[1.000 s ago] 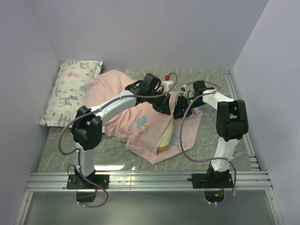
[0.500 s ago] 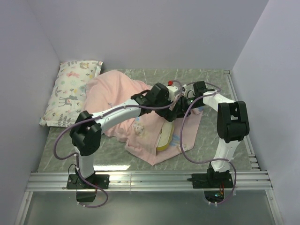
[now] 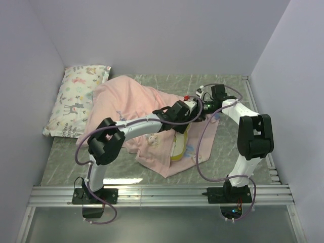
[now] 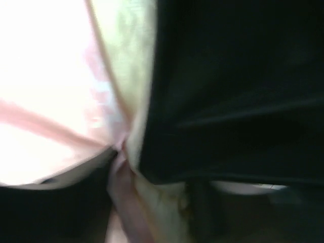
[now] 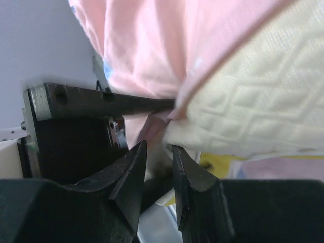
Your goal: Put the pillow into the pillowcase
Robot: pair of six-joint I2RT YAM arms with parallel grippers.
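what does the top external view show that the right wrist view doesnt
Top external only: the small printed pillow by the left wall, and the spread-out pillowcase. Right wrist only: the pillow's dimpled cream face close up, and the right jaws a narrow gap apart. Both: pink fabric over the pillow, and its yellow band.

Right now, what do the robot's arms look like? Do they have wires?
The left arm and right arm match: smooth white tubes joined by chunky black joints. A pale purple cable loops loosely along each. The right end effector has two black fingers that narrow to wedge tips.
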